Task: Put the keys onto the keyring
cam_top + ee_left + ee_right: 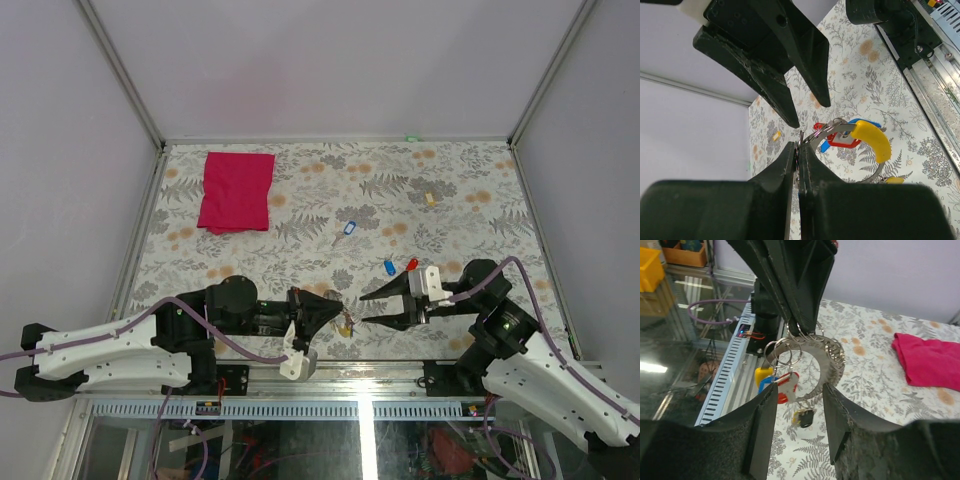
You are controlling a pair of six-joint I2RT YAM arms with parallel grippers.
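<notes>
Nearest the left wrist lens, the left tool (799, 150) is clamped shut on the ring (832, 127), both fingers meeting on its thin metal edge. The ring appears to hang below that pinch, well above the front of the tabletop (300, 200). Its plane is roughly upright and its open face is turned toward the right tool (797, 427). Keys already hang from it: a yellow tag (762, 376) and a red tag (788, 384) dangle at its low side, with a blue one half hidden behind them.

The ring looks light, stiff and slick. The hung keys would likely swing at any jolt, so a hold on the rim away from them, as here, seems soundest.

The right tool stands just beside the ring, jaws apart and holding nothing.

Farther out, four loose keys lie flat, one of them yellow. A blue key (389, 267) and a red key (411, 265) sit side by side near the right tool. Another blue one (348, 229) lies beyond, on a diagonal, with its tag toward the far right. Each is probably best taken by its plastic tag, leaving the metal end free for threading.

A cloth (237, 190) lies well apart at the far left.
</notes>
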